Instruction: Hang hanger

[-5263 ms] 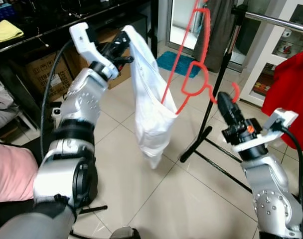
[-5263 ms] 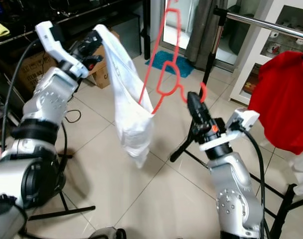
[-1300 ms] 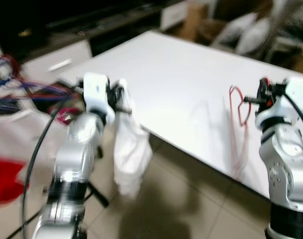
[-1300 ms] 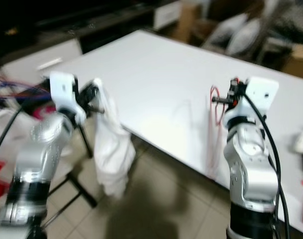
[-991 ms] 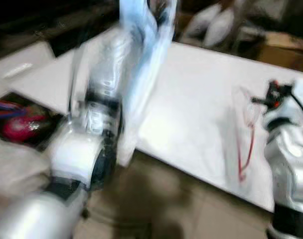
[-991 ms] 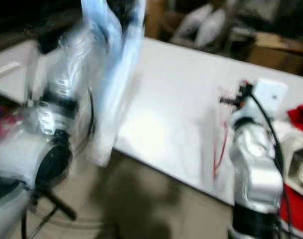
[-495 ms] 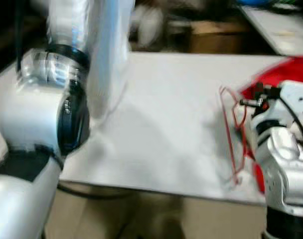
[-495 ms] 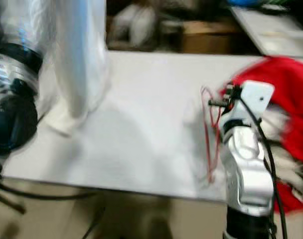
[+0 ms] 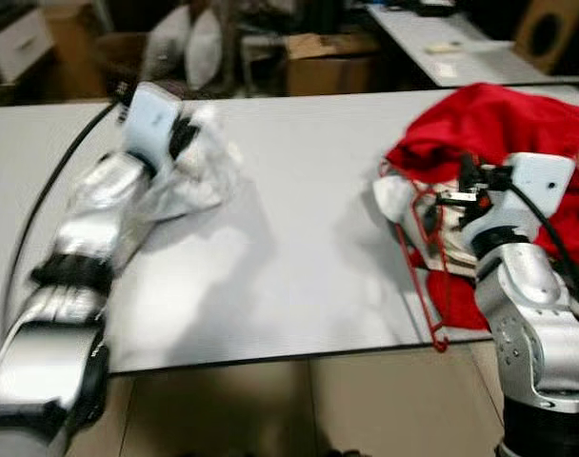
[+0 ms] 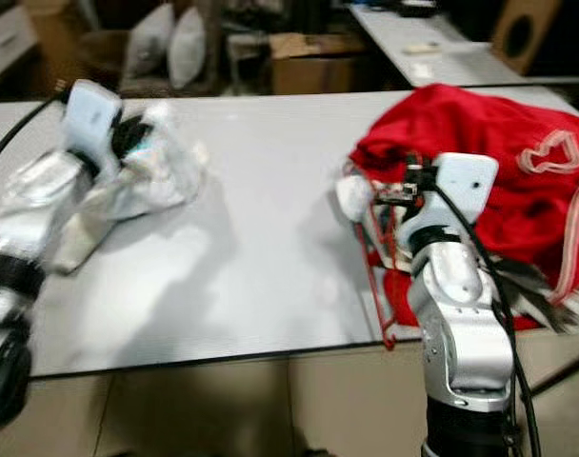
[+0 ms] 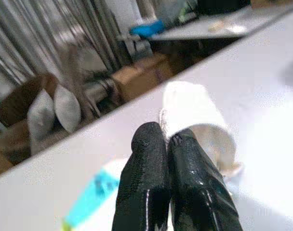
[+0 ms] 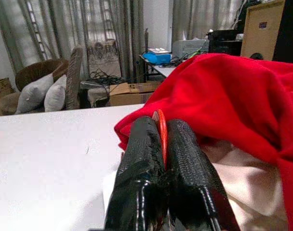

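Observation:
A thin red wire hanger (image 9: pixel 430 276) hangs from my right gripper (image 9: pixel 458 196), which is shut on its top; its lower end dangles past the table's front edge. The right wrist view shows the wire (image 12: pixel 160 126) pinched between the black fingers. My left gripper (image 9: pixel 182 134) rests low on the left part of the white table (image 9: pixel 299 238), shut on a crumpled white garment (image 9: pixel 199 176) that lies bunched on the surface. In the left wrist view the fingers (image 11: pixel 146 159) are pressed together with white cloth (image 11: pixel 197 115) just beyond them.
A heap of red clothing (image 9: pixel 499 129) with some white fabric (image 9: pixel 394 195) covers the table's right end, right behind the hanger. Cardboard boxes (image 9: pixel 328 62), pillows (image 9: pixel 189 38) and another table (image 9: pixel 461 48) stand behind. Tiled floor (image 9: pixel 299 409) lies below the front edge.
The camera has swung from the clothes rack to the table. My left arm came down from high up and laid the white garment on the table. The right gripper still holds the hanger.

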Robot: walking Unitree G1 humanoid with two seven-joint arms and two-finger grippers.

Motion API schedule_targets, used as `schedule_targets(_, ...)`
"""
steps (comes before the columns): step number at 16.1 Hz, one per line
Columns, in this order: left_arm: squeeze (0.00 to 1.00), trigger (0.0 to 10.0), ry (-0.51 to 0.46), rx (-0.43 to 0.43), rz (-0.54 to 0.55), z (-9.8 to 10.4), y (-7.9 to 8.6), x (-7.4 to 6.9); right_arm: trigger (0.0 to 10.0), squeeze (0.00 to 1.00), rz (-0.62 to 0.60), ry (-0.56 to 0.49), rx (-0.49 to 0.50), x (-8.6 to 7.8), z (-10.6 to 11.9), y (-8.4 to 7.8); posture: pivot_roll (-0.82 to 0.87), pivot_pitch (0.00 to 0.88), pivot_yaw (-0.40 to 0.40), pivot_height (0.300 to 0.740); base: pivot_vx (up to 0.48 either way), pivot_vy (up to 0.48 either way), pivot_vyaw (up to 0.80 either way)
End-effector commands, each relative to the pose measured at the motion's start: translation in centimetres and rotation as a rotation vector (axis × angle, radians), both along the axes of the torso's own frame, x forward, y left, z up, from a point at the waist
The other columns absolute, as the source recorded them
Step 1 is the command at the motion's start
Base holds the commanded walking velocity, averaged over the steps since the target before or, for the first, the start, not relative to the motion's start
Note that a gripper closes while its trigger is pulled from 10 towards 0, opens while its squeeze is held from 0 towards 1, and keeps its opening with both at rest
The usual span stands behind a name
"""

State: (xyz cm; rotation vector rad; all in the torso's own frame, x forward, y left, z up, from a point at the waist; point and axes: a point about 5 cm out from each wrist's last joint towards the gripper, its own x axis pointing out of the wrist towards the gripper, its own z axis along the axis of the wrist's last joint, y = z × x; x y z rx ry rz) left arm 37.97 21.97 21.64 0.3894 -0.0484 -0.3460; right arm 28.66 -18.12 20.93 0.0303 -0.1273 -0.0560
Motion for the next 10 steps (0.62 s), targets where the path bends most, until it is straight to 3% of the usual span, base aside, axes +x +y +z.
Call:
schedule_targets(1, 0.0, 10.0, 0.052, 0.056, -0.014, 0.1, 1.8, -1.6, 10.0, 0.0, 0.035, 0.0, 0.005, 0.1, 0.0, 0.4, 0.05, 0.0, -0.002, 0.74, 0.0, 0.0, -0.8)
schedule_targets(2, 0.0, 10.0, 0.079, 0.072, -0.019, -0.2, 2.4, -2.1, 10.0, 0.0, 0.042, 0.0, 0.005, 0.2, 0.0, 0.5, 0.05, 0.0, -0.002, 0.74, 0.0, 0.0, -0.8)
schedule_targets(3, 1.0, 10.0, 0.191, 0.086, -0.071, -1.1, 3.5, -3.5, 10.0, 0.0, 0.068, 0.004, 0.003, 0.1, -0.1, 0.8, 0.05, 0.0, 0.004, 0.74, 0.0, 0.0, -0.8)
schedule_targets(4, 1.0, 10.0, 0.266, 0.095, -0.101, -1.6, 4.1, -4.4, 10.0, 0.0, 0.089, 0.01, -0.001, 0.1, -0.2, 1.1, 0.06, 0.0, 0.009, 0.74, 0.0, 0.0, -0.8)
schedule_targets(6, 1.0, 10.0, 0.425, 0.215, -0.072, -2.1, 6.3, -5.8, 10.0, 0.0, 0.171, 0.04, -0.015, -0.1, -1.1, 1.8, 0.06, 0.0, 0.024, 0.74, 0.0, 0.0, -0.8)
schedule_targets(10, 1.0, 10.0, 0.469, 0.176, -0.123, -1.2, 6.2, -7.0, 10.0, 0.0, 0.253, 0.052, -0.039, -0.2, -1.5, 1.9, 0.06, 0.0, 0.035, 0.74, 0.0, 0.0, -0.8)
